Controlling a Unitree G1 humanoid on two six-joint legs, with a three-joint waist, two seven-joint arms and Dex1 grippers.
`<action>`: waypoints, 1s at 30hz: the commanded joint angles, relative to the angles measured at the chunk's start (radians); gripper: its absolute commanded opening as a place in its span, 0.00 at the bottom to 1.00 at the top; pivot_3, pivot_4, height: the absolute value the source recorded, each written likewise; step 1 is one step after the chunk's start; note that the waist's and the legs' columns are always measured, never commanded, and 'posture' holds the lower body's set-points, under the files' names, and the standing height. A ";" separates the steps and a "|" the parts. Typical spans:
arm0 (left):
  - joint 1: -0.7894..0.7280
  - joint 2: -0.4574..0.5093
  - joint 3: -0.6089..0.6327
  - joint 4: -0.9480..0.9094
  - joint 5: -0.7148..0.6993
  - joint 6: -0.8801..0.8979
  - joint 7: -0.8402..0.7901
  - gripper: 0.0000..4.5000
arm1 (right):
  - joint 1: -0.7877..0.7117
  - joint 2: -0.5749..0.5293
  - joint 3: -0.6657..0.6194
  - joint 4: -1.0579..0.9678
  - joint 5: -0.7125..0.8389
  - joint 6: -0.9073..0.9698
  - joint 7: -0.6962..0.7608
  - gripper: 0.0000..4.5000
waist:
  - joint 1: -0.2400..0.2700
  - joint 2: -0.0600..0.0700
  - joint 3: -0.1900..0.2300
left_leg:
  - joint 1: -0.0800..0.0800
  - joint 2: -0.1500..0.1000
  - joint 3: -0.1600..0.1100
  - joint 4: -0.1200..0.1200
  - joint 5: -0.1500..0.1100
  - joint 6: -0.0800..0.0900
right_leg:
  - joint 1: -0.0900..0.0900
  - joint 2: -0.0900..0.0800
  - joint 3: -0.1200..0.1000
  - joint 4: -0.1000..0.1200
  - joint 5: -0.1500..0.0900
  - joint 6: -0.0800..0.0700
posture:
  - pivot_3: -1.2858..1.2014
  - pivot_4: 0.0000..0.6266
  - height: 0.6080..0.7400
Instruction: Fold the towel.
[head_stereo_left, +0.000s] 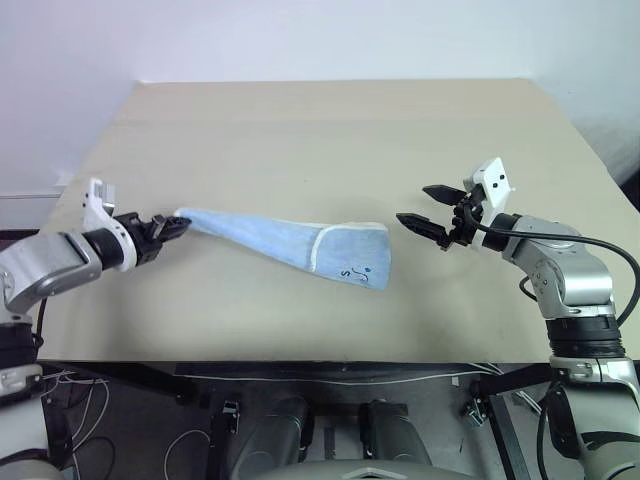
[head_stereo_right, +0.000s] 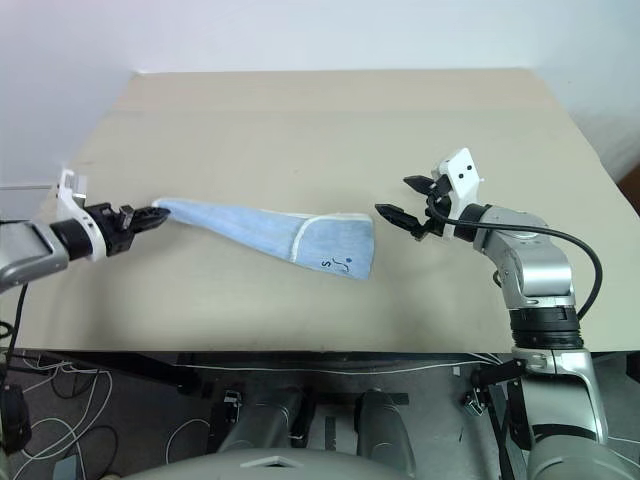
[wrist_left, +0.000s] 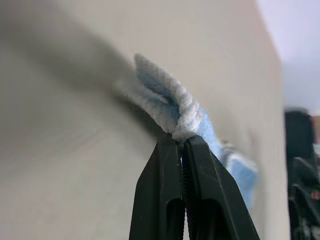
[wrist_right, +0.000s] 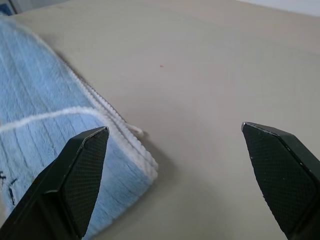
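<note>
A light blue terry towel (head_stereo_left: 300, 248) with white stitched edging is seen stretched across the near half of a beige table (head_stereo_left: 340, 130), drawn out into a long tapering shape. Its narrow end is pinched between the closed black fingers of the left gripper (head_stereo_left: 172, 228), toward the table's left side; in the left wrist view the bunched white-edged cloth (wrist_left: 175, 107) is seen clamped right at the tips of the two fingers (wrist_left: 165, 185), which are pressed together with no gap left. From that pinch the cloth widens toward the right, where the broader end lies flat on the tabletop, folded over on itself in layers, with a small dark printed mark (head_stereo_left: 358, 272) near its lower corner. The right gripper (head_stereo_left: 425, 208) is held just beside that broad end, apart from it, with its jaws spread wide and nothing between them. In the right wrist view the layered, white-stitched corner of the towel (wrist_right: 75, 145) is seen lying just past one of the spread textured fingertips (wrist_right: 87, 170), while bare table surface is seen between the two tips.
</note>
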 joint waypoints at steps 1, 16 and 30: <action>-0.088 -0.005 -0.045 -0.012 0.062 0.062 -0.102 0.00 | -0.028 0.006 -0.032 -0.030 0.024 -0.013 -0.009 1.00 | -0.002 0.000 0.000 | 0.000 0.000 0.000 0.000 0.000 0.000 | 0.000 0.000 0.000 0.000 0.000 0.000 | 0.52 0.24 1.00; -0.352 -0.184 -0.261 -0.070 0.361 0.257 -0.518 0.00 | 0.018 0.012 -0.059 -0.076 0.023 -0.007 -0.076 1.00 | -0.004 0.000 0.000 | -0.014 0.000 0.000 0.001 0.003 -0.004 | -0.012 0.001 0.001 0.003 0.002 0.003 | 0.52 0.24 1.00; -0.465 -0.395 -0.419 0.009 0.721 0.227 -0.832 0.00 | 0.095 0.002 -0.116 -0.159 0.036 0.030 -0.164 1.00 | -0.004 -0.001 0.000 | -0.014 0.000 0.000 0.002 0.004 -0.005 | -0.012 0.001 0.001 0.003 0.002 0.003 | 0.52 0.24 1.00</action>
